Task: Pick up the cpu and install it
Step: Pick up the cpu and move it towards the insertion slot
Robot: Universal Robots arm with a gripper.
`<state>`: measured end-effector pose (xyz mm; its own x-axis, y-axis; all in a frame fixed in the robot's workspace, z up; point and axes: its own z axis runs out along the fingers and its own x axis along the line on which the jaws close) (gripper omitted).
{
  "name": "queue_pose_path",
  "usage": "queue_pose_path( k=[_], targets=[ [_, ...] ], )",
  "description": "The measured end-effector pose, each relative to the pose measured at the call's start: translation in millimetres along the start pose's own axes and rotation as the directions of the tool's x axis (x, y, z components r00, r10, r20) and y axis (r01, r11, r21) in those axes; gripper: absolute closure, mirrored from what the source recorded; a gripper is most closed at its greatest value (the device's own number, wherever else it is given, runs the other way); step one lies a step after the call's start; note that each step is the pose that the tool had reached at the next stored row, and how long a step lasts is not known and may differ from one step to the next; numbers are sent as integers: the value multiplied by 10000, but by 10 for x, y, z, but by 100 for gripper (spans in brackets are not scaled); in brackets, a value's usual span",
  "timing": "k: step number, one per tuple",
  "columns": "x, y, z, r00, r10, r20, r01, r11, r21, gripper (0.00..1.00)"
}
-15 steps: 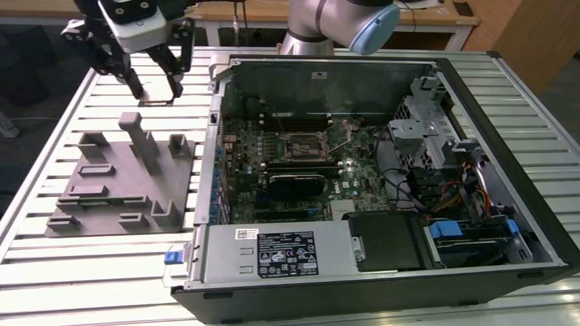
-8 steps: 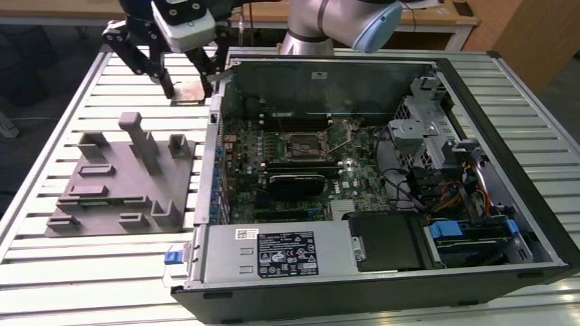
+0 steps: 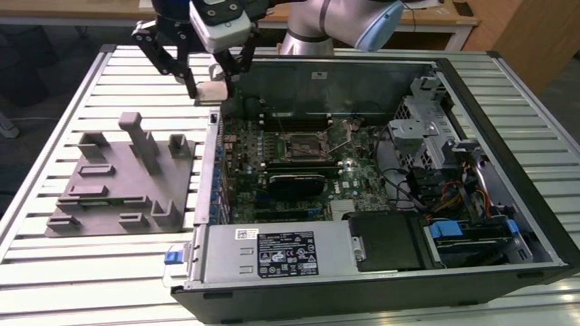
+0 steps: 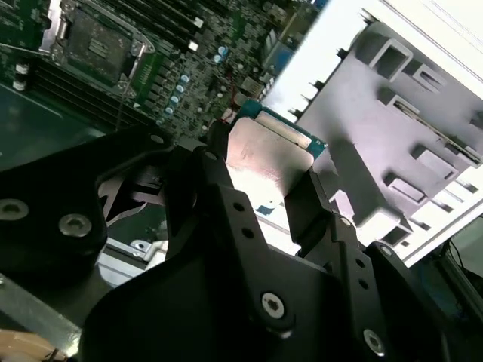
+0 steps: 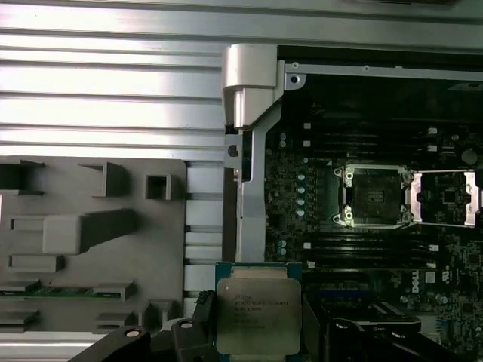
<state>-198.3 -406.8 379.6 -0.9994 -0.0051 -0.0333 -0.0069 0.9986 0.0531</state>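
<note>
- The fingers are closed in on two opposite edges of the cpu, one on each side. The gripper holds it clear of everything, silvery lid up and roughly level. It hangs over the far part of the table, just above the case wall that faces the grey fixture.
- The biggest hazard, as I judge it, is the computer case. The chip hangs above its side wall near the far corner, so a descent begun too soon would strike the wall's rim with the chip or a finger.
- Inside the case, the motherboard is crowded. The wide black finger links, coming down, could foul parts standing around the socket.
- The socket lies open with its load plate swung aside. A tilted or wrongly turned chip would not seat and might bend the contacts. Whether the chip's notches line up with the socket I cannot tell.
- The hold is on thin edges only, so a jolt could let the chip slip or skew between the pads.
- The arm reaches in from beyond the table's far edge. Its wrist is turned down, so the gripper points almost straight at the table and the fingers hang near vertical.
</note>
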Motion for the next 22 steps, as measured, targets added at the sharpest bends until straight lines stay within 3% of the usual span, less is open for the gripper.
queue_pose_path(
  k=[22],
  targets=[
    [-700,-5,23,10000,2,-34,-2,10000,0,46]
  ],
)
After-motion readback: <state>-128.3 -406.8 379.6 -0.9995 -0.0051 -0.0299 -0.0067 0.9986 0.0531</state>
